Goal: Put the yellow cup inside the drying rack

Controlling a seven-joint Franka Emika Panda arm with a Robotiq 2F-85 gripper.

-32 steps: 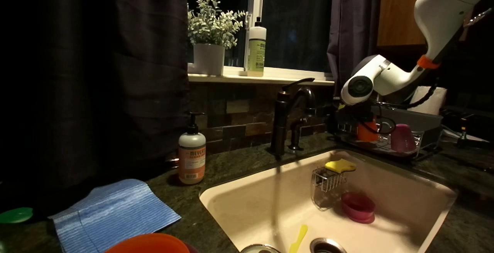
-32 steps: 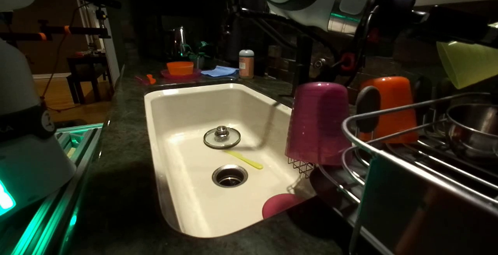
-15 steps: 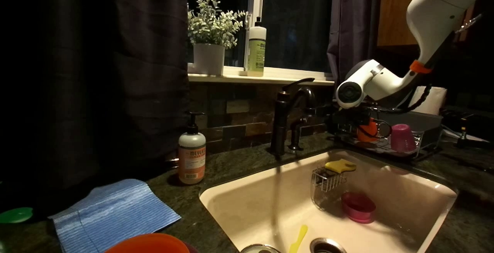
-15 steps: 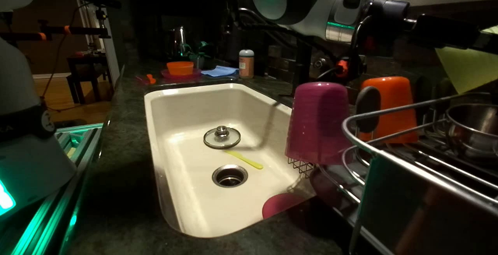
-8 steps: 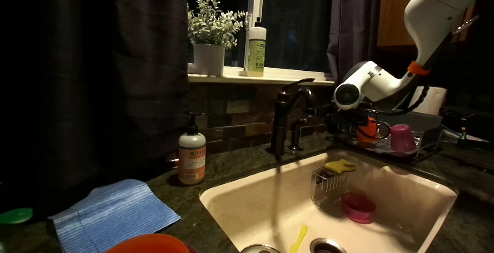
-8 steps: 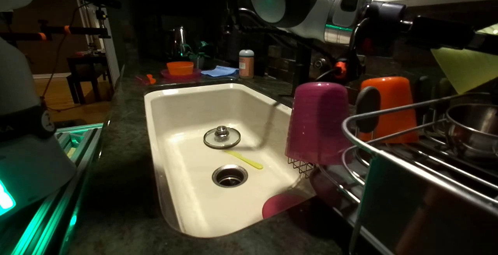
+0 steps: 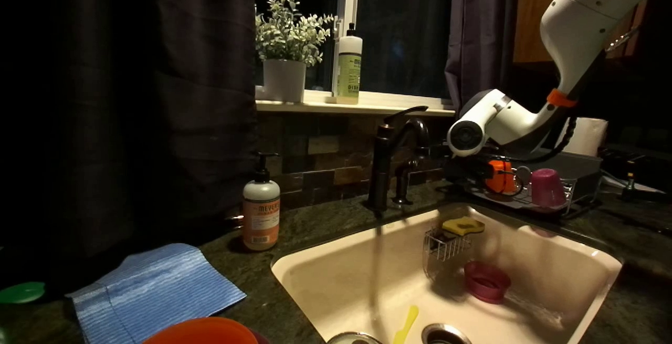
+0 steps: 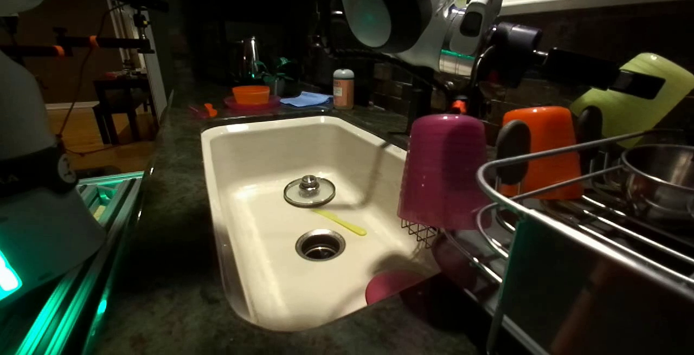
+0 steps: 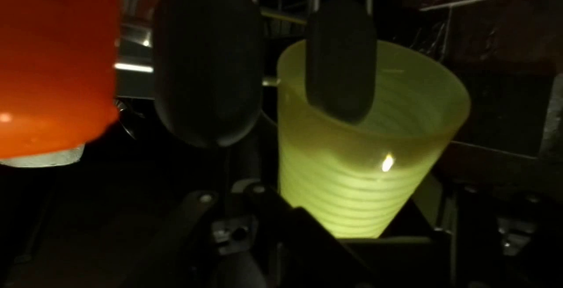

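Observation:
The yellow cup [image 8: 623,114] is tilted, with its mouth pointing down and its base raised, at the wall side of the drying rack [image 8: 612,249] in an exterior view. My gripper [image 9: 365,209] is shut on the cup; in the wrist view the cup [image 9: 352,182] sits between the dark finger linkages. A dark padded prong [image 9: 341,68] of the rack overlaps the cup's mouth there. It seems to reach past the rim, but how deep I cannot tell. In the exterior view towards the window, my gripper and the cup are lost in shadow behind the arm [image 7: 499,123].
An upturned orange cup [image 8: 547,127], an upturned purple cup [image 8: 447,181] and a metal pot [image 8: 661,181] occupy the rack. Another padded prong [image 9: 206,59] stands beside the yellow cup. The tiled wall rises close behind. The faucet [image 7: 383,165] and sink [image 8: 303,149] adjoin the rack.
My arm has moved lower and leftward in both exterior views, carrying the cup along. The cup has come more fully into view, more steeply tilted, beside the rack's padded prong.

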